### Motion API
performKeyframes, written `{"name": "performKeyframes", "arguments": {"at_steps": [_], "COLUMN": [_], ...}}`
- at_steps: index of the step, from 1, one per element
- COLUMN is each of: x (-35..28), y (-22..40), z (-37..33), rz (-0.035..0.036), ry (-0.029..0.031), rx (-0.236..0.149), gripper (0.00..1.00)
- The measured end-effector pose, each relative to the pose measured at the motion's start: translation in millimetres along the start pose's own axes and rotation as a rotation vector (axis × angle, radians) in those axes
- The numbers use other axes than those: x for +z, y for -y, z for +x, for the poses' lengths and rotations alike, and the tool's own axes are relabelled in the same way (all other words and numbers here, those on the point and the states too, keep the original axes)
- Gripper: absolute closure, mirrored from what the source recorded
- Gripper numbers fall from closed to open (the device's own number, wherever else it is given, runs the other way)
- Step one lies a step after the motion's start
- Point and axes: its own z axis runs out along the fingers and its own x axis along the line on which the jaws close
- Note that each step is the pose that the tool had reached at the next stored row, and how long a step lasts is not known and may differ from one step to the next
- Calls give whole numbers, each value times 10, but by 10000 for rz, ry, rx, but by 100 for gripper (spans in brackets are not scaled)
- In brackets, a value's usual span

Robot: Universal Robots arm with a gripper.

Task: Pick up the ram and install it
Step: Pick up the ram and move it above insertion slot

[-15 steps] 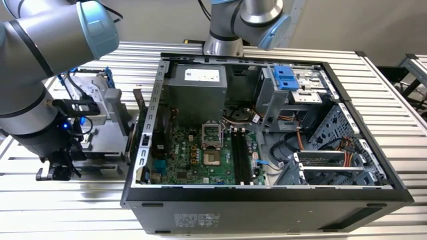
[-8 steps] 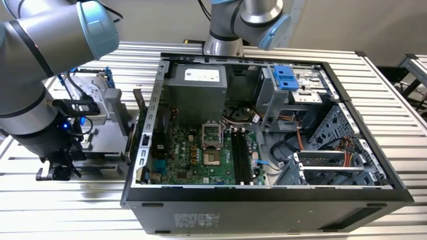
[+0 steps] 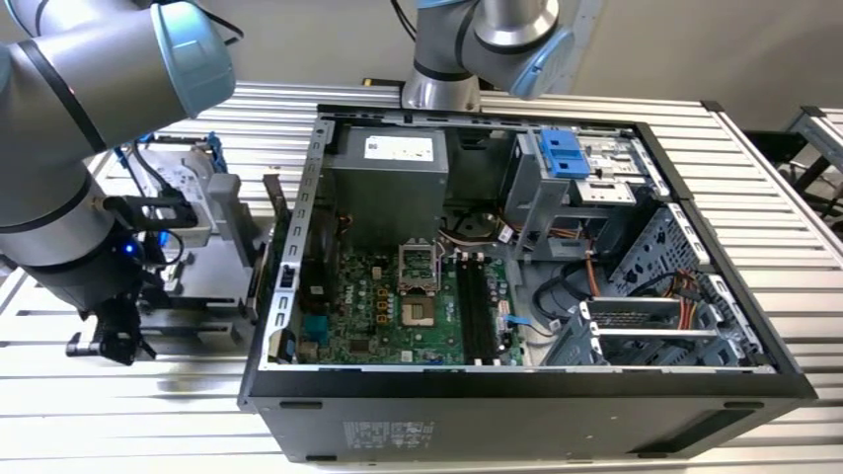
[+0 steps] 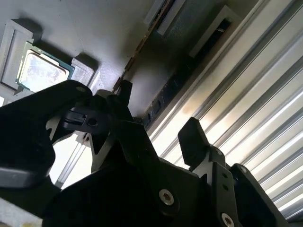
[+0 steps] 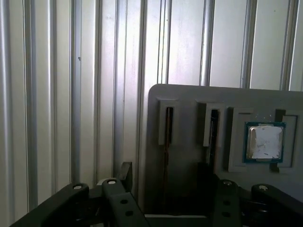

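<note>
Tool (image 5: 173, 182) hung over the grey holder (image 5: 189, 101) on the slatted table (image 5: 94, 71), beside the open computer case (image 3: 527, 395). Its fingers (image 5: 125, 174) stood apart, clamping nothing. The ram (image 5: 166, 142), probably the thin edge-on strip in the holder's slot, stood upright between them. A processor chip (image 5: 264, 142) sat in a nearby pocket.
</note>
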Motion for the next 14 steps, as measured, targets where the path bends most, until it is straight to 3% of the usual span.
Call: {"name": "performKeyframes", "arguments": {"at_steps": [1,14], "x": [0,2], "y": [0,0], "z": [0,0], "rz": [0,0], "ry": [-1,-1], "rx": [0,0], "gripper": [100,100]}}
